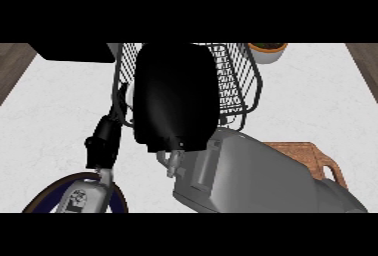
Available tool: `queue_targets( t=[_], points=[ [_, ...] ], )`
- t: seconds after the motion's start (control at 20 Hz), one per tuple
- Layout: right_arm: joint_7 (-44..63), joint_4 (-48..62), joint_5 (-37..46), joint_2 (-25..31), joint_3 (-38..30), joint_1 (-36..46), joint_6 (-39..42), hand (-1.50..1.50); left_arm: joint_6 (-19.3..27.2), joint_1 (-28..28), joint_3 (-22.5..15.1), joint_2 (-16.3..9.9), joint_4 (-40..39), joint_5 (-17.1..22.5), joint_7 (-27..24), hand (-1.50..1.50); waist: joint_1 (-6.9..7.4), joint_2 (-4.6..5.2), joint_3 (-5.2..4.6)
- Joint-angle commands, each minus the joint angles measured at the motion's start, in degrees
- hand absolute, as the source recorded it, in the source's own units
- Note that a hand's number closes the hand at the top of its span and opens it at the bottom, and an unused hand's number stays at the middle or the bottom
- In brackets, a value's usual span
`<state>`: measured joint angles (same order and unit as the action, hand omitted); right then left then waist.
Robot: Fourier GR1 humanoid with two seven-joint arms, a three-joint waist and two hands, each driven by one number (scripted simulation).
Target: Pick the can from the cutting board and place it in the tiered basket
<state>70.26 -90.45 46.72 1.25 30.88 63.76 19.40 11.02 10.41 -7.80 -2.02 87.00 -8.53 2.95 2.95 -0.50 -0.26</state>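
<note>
Head view. My right hand (176, 97) fills the centre of frame, seen from the back, raised over the wire tiered basket (240, 82) at 12 o'clock. Its fingers point away from me and are hidden, so I cannot tell whether they are spread or curled. The can is not visible; I cannot say whether that hand holds it. The grey right forearm (258, 175) runs down to 5 o'clock and covers most of the wooden cutting board (310, 152), whose handle end shows at 4 o'clock. The left hand (103, 145) sits at 8 o'clock; finger state not readable. A dark-rimmed plate (44, 197) lies at 7 o'clock. A small potted plant (267, 50) stands at 1 o'clock beside the basket, on the white marble counter (317, 100).
</note>
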Motion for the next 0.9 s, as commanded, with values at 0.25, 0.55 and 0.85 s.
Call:
queue_targets(
  t=[0.25,0.55,0.85],
  points=[
    [10.9,17.7,-1.2,-1.2,-4.0,13.0,-2.1,1.5,1.1,-0.2,-0.4,0.9,-0.3,-0.9,-0.6,0.0,-0.66,0.46,0.08],
    [0.9,27.4,3.2,-1.2,-6.2,12.8,-4.8,1.5,1.0,-2.9,0.0,0.2,2.5,-0.8,-1.0,0.0,-1.72,0.56,0.2],
    [3.0,31.1,0.8,-1.2,-10.0,10.4,-13.1,1.5,0.2,-0.6,1.5,-0.3,0.2,0.1,-1.3,0.0,-1.55,0.78,0.19]
  ],
)
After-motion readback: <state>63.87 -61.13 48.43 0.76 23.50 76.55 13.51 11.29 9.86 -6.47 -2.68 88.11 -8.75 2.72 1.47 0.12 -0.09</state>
